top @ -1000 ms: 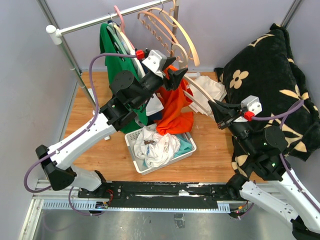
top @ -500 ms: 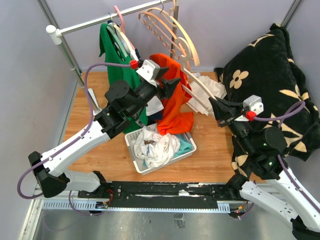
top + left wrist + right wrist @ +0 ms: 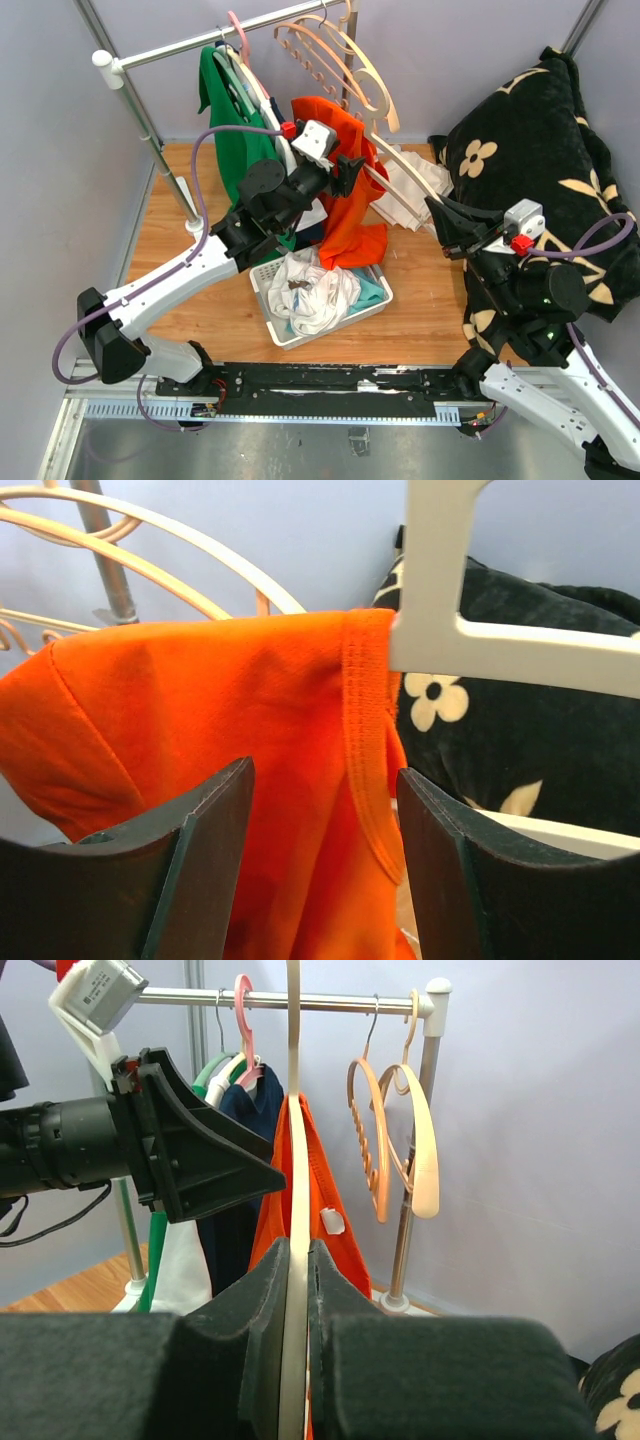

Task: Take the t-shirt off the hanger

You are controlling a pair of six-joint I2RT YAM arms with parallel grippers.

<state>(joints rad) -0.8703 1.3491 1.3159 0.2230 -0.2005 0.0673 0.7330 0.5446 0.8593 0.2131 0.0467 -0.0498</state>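
We see the orange t-shirt (image 3: pixel 200 710) draped over the cream hanger (image 3: pixel 293 1080), its ribbed collar framed between the wide-spread jaws of our left gripper (image 3: pixel 320 780), our right gripper (image 3: pixel 297 1260) pinched tight on the hanger's bar

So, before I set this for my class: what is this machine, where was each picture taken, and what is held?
These are two robot arms fixed at the near edge of a wooden table. The wide picture looks down from above and behind them; the other two come from a camera on each wrist. The right gripper is shut on a pale hanger carrying an orange t-shirt. The left gripper is open, in front of that shirt, holding nothing. On the table stand a white basket of clothes and a clothes rail with more hangers; a black flowered cloth lies at the right.
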